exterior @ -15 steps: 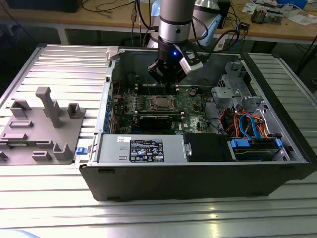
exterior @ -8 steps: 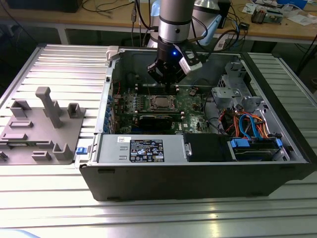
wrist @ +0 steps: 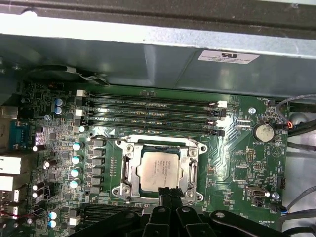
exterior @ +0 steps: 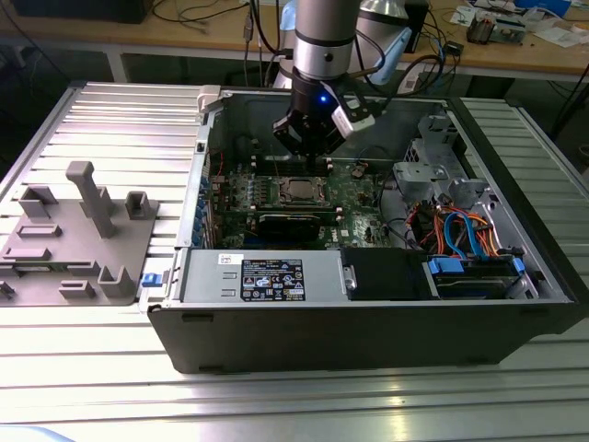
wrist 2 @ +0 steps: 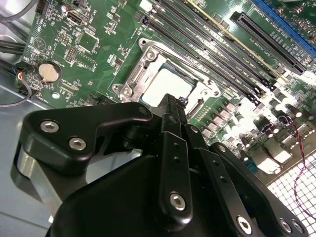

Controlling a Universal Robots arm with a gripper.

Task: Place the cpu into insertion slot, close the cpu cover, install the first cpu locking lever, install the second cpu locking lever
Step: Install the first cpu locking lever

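Hovering inside the open computer case (exterior: pixel 368 341), the gripper (wrist: pixel 168 191) is keeping nothing between its jaws, which are pressed together, tips hanging close over one edge of the cpu cover (wrist: pixel 129 167). The cpu (wrist: pixel 159 170) is sitting in the insertion slot (exterior: pixel 300 191) of the green motherboard (wrist: pixel 237 168), the cover lying flat around it. Whether the levers are latched, I cannot tell. The risk, as I am judging it: a push landing off line could be slipping off the thin metal and striking the chip or nearby board parts.
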